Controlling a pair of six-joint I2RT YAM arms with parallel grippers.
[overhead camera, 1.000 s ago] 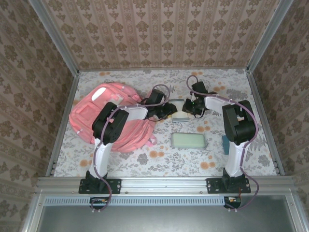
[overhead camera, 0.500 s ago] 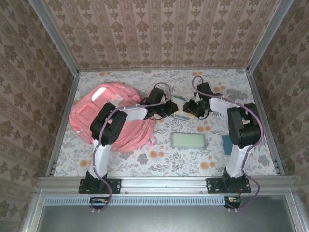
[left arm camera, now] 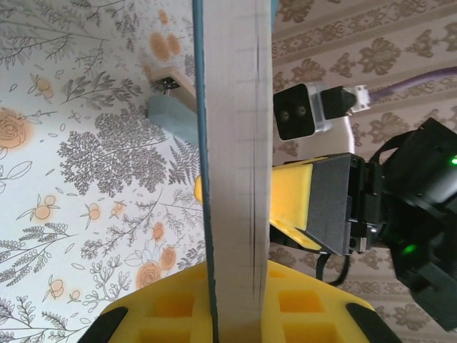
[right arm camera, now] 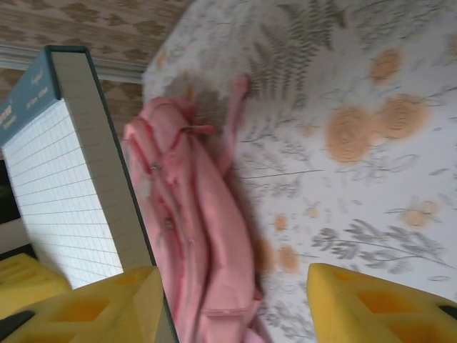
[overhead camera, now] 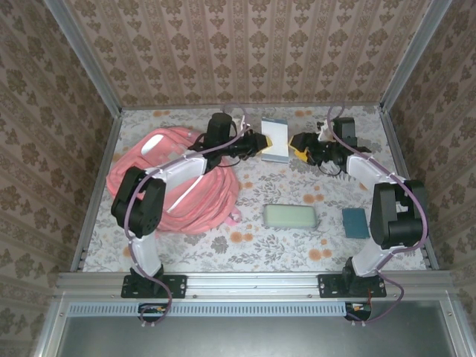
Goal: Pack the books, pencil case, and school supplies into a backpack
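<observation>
The whitish-grey square pad with blue edges [overhead camera: 275, 139] sat at the far side of the scene, to the right of the backpack, and looked raised clear of the desk. It was clamped along its near-left edge between the yellow fingers of the left hand [overhead camera: 256, 143]. In the left wrist view the pad [left arm camera: 235, 143] ran edge-on straight up the middle, with its teal cover on the left side and one yellow finger [left arm camera: 161, 307] pressed against each face. The right hand [overhead camera: 300, 146] was just beside the pad's opposite edge, with its jaws standing apart and nothing gripped. In the right wrist view the gridded face of the pad [right arm camera: 68, 186] lay against the outer side of one finger [right arm camera: 86, 304], and only floral cloth and pink fabric showed in the gap to the other finger. The large soft pink fabric backpack [overhead camera: 178, 186] lay slumped on the left half of the floral-patterned desk [overhead camera: 245, 245], under the left arm. The pale mint-green oblong pencil case [overhead camera: 291, 216] lay flat nearer the arm bases, well apart from both hands. A small teal rectangular piece [overhead camera: 355, 222] lay just to its right.
</observation>
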